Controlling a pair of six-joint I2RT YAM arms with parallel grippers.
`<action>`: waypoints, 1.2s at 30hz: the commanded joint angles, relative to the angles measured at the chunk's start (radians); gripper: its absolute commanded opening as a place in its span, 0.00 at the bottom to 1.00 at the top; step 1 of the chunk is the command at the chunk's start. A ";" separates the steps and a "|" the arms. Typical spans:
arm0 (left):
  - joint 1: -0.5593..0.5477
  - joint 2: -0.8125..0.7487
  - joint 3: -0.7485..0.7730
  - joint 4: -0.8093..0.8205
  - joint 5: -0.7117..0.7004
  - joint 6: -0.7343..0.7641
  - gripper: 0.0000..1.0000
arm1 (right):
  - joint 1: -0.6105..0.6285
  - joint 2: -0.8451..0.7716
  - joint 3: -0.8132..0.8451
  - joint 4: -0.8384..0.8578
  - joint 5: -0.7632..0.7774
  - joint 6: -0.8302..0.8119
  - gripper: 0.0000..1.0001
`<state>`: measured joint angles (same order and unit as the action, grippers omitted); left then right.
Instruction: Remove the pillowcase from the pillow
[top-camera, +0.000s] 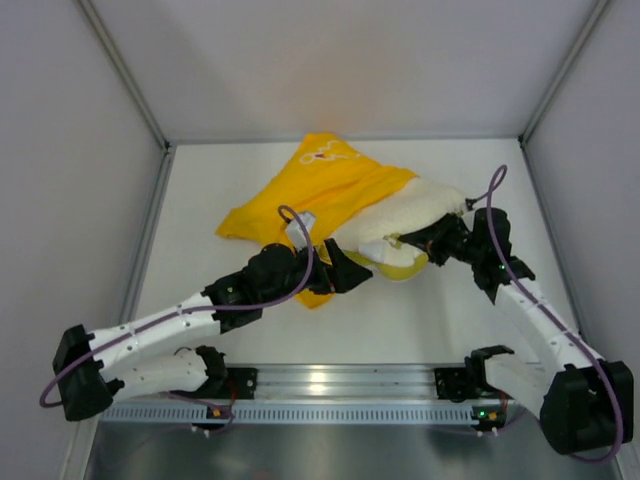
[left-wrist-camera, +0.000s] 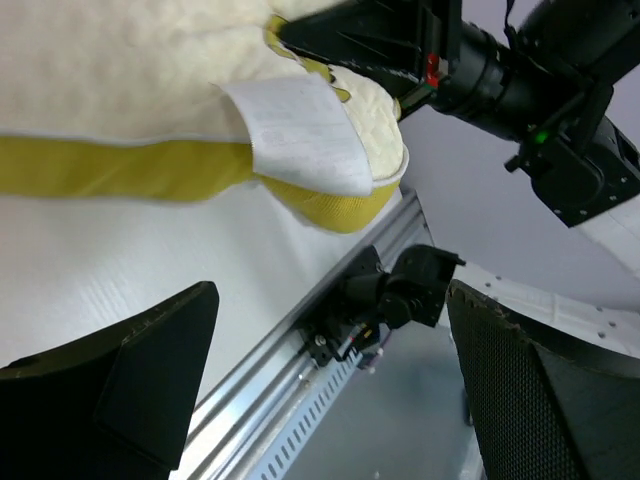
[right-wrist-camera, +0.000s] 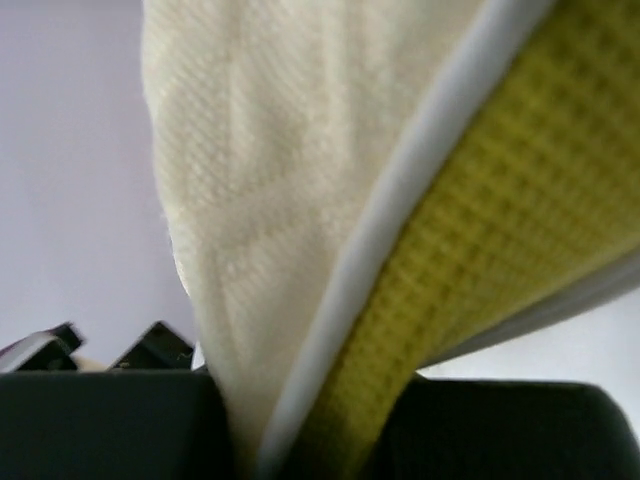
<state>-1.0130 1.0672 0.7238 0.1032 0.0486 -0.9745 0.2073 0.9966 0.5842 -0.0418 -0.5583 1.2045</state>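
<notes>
- White tabletop (top-camera: 250, 330) boxed by grey walls, top view: pillowcase (top-camera: 320, 190) lies bunched at centre-back, and the pillow (top-camera: 420, 205) sticks out of its right side, roughly half exposed.
- Same view: my left gripper (top-camera: 352, 270) sits at the near edge of the yellow cloth, and my right gripper (top-camera: 420, 245) is on the pillow's near corner.
- Left wrist view: my left gripper (left-wrist-camera: 330, 290) is spread wide with nothing between the fingers. The pillow (left-wrist-camera: 120, 90) and its white tag (left-wrist-camera: 300, 130) are ahead of it, and the metal rail (left-wrist-camera: 270, 400) is below.
- Same view: my right gripper (left-wrist-camera: 350, 40) is pinched onto the cream corner.
- Right wrist view: my right gripper (right-wrist-camera: 300, 420) is clamped on the pillow (right-wrist-camera: 270, 180) at its seam. The quilted face and yellow mesh side band (right-wrist-camera: 490, 260) rise out of the jaws.
- Step, as I judge it: mid-extraction, pillow anchored, case not off yet.
- Next move likely needs my left jaws to close on pillowcase cloth only, not the cushion, and then a pull apart from the right.
</notes>
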 joint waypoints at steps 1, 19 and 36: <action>0.005 -0.117 0.095 -0.310 -0.277 0.089 0.99 | -0.112 0.011 0.146 -0.151 0.111 -0.326 0.00; 0.317 0.003 0.121 -0.502 -0.549 0.043 0.99 | -0.230 -0.232 0.079 -0.369 -0.457 -0.484 0.00; 0.784 0.341 0.164 -0.589 -0.337 -0.228 0.99 | -0.230 -0.331 0.112 -0.392 -0.492 -0.430 0.00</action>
<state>-0.2581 1.4448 0.9115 -0.4625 -0.3054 -1.1057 -0.0349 0.6914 0.6430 -0.4690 -0.9745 0.7643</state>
